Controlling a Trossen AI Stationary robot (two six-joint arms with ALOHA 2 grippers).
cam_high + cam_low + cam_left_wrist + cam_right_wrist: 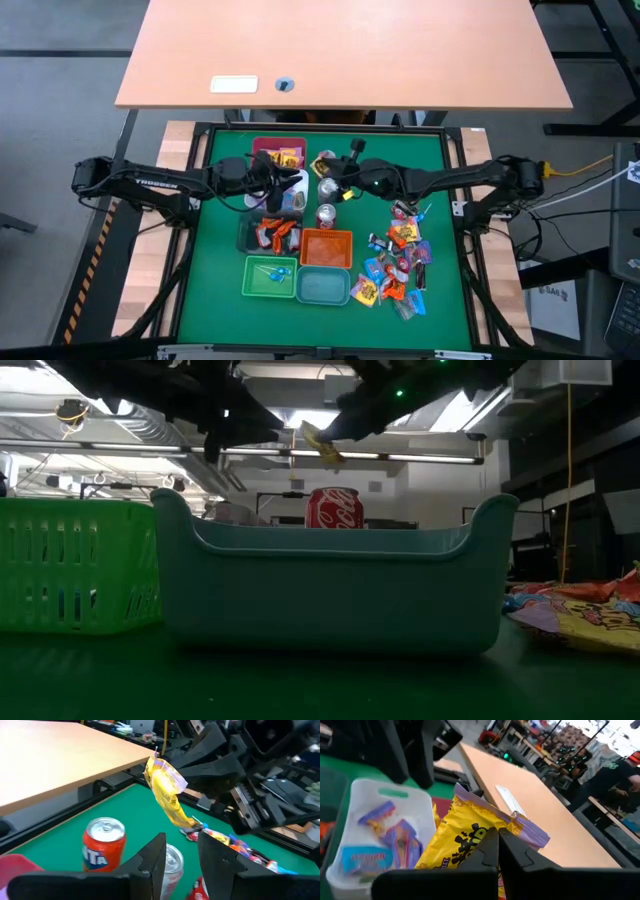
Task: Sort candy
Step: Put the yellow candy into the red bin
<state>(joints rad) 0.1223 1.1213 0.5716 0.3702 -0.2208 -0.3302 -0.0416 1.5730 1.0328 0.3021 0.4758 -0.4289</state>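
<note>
My right gripper [345, 186] is shut on a yellow wrapped candy [470, 832] in the air over the cans [327, 187] at the table's middle. Facing it, my left gripper [181, 862] stands open over the white bin [291, 192], with nothing between its fingers. In the left wrist view the yellow candy [167, 795] hangs ahead of those fingers, apart from them. A heap of candy [400, 265] in mixed wrappers lies on the green mat at the right. More candy sits in the white bin [357, 795], the maroon bin [280, 152] and the dark bin [265, 235]. My right gripper pinches the yellow candy's wrapper between its two fingers at the end nearest the wrist [485, 840]. The fingers come about level from the table's right. The rest of the wrapper, with its crimped edge [522, 827], sticks out past the fingertips, lifted clear above the cans.
An orange can [102, 845], a silver-topped can [174, 862] and a red cola can [332, 508] stand in a row at the middle. Orange [326, 247], green [270, 276] and teal [322, 286] bins stand near the front. A wooden table [340, 50] lies beyond the far edge.
</note>
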